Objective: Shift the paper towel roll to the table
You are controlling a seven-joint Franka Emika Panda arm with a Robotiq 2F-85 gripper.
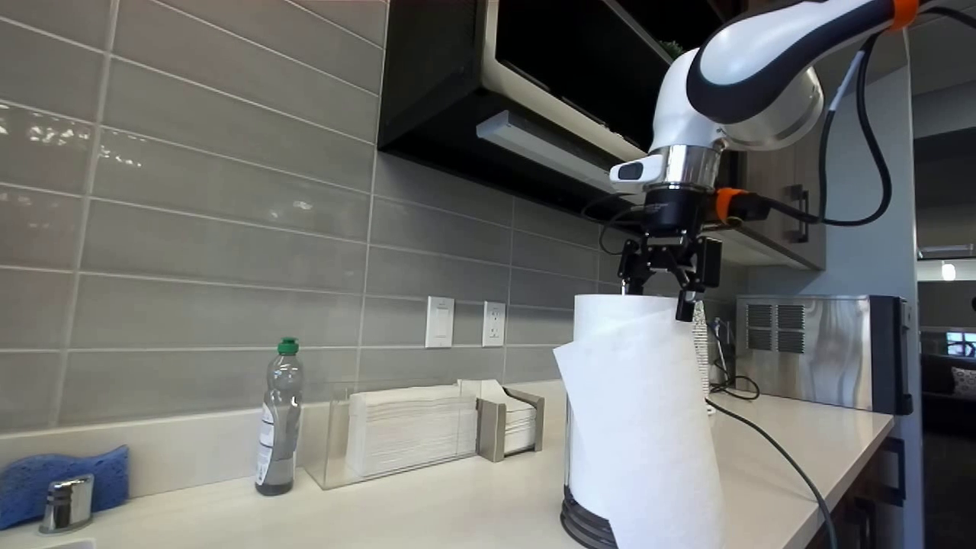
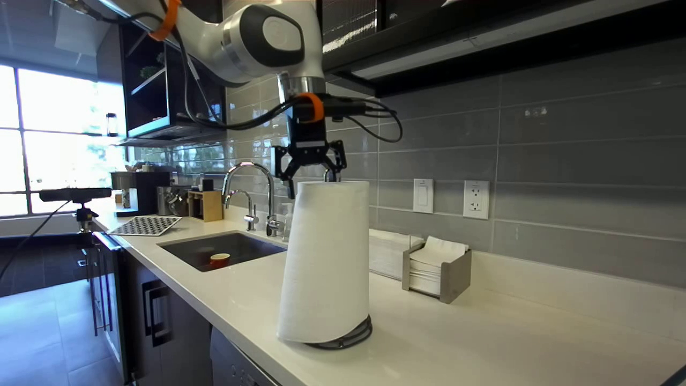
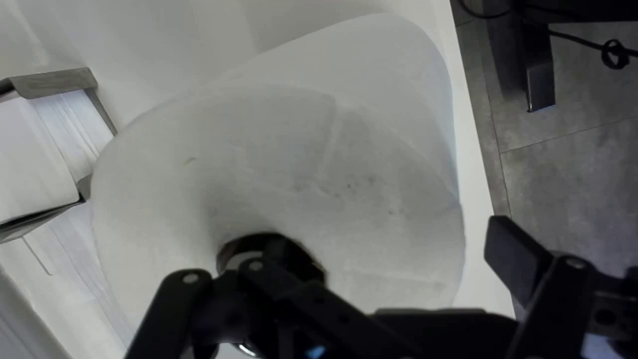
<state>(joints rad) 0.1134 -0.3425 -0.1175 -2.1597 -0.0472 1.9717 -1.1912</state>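
The white paper towel roll (image 1: 640, 412) stands on its black wire holder on the cream table (image 1: 457, 511), in both exterior views; the roll also shows here (image 2: 327, 262). The holder's black base (image 2: 348, 339) shows below it. A loose sheet hangs down its outside. My gripper (image 2: 312, 186) points down over the roll's top and is open. In the wrist view one finger is over the dark core hole (image 3: 264, 249). The other finger is outside the roll's edge, with a gap between. How deep the first finger goes is hidden. The gripper holds nothing visible.
A clear napkin box (image 1: 412, 435) and a small napkin holder (image 2: 439, 271) stand behind the roll by the wall. A bottle (image 1: 283, 427) and a blue sponge (image 1: 107, 476) are near the sink (image 2: 236, 249). A dark cabinet (image 1: 435, 99) hangs above. The counter's front edge is close.
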